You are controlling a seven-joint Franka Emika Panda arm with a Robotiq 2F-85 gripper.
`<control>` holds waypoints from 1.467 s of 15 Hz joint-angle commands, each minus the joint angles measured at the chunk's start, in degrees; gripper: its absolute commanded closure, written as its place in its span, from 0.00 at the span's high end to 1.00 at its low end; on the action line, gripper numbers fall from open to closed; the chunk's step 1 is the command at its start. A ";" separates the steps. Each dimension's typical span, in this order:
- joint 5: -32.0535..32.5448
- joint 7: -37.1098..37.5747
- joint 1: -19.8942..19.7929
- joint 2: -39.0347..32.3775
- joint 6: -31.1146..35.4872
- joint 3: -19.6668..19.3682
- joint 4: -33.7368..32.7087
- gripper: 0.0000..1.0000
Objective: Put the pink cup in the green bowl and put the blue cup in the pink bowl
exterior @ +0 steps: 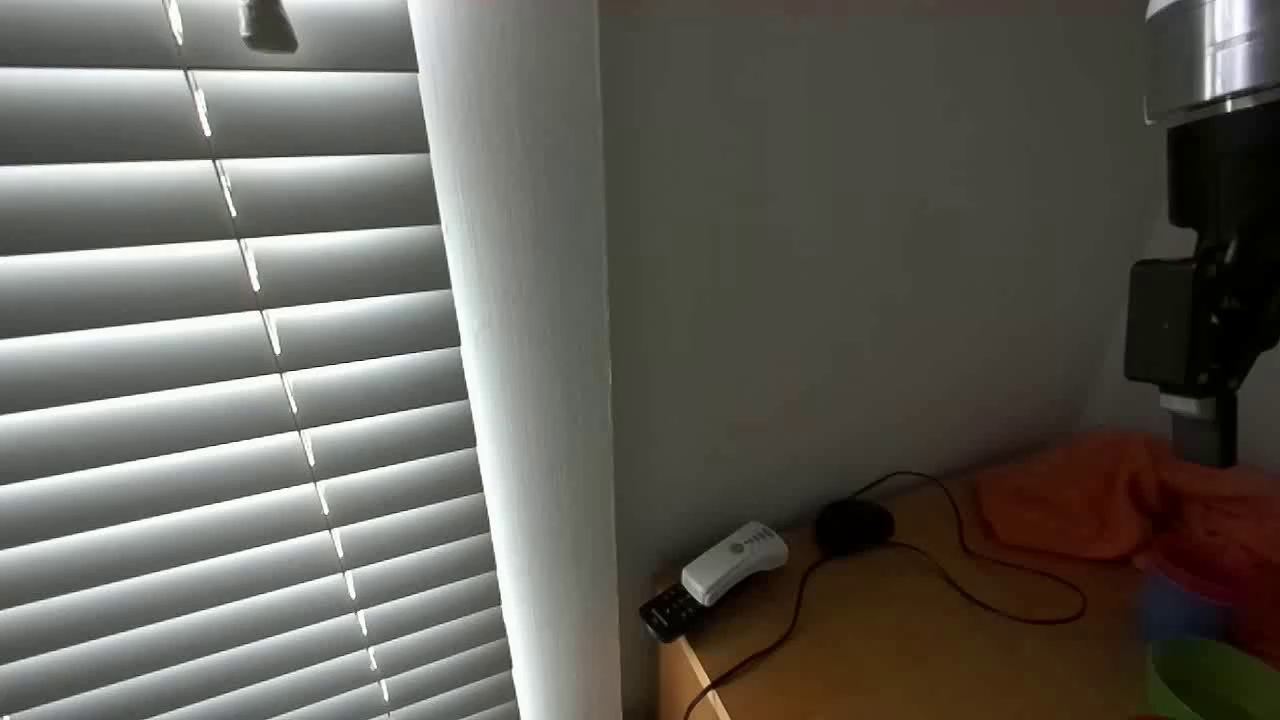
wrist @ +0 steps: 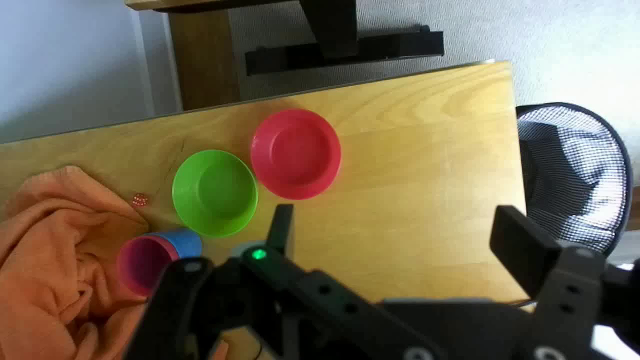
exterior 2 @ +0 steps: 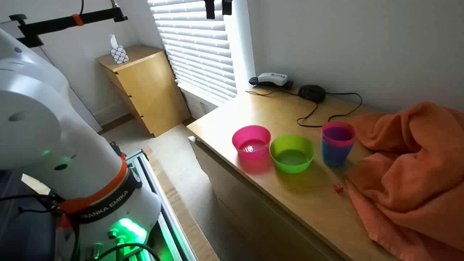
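Note:
The pink cup (exterior 2: 334,142) stands nested inside the blue cup (exterior 2: 334,156), upright on the table. Its lower part is hidden in the blue cup. In the wrist view the pink cup (wrist: 145,265) and blue cup (wrist: 186,243) are at lower left, beside the orange cloth. The green bowl (exterior 2: 291,168) and the pink bowl (exterior 2: 250,154) stand side by side, both empty. They also show in the wrist view, green bowl (wrist: 215,192) and pink bowl (wrist: 296,150). My gripper (wrist: 395,220) is open and empty, high above the table (exterior 2: 218,9).
A crumpled orange cloth (exterior 2: 417,163) lies behind the cups, with a small red die (exterior 2: 338,187) near it. A black device (exterior 2: 311,93) with cable and a white remote (exterior 2: 273,78) lie along the wall. A mesh basket (wrist: 575,175) stands off the table's end.

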State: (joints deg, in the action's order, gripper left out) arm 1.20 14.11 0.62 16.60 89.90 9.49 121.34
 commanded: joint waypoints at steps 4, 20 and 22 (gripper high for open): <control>0.24 0.23 1.08 -0.09 -0.13 -0.96 -0.12 1.00; -2.70 -12.05 -7.43 -13.30 18.76 -15.69 1.03 1.00; -4.03 -15.83 -8.33 -15.76 22.99 -17.10 1.57 1.00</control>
State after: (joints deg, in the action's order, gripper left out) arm -0.17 3.36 -6.72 3.32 107.97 -5.91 121.74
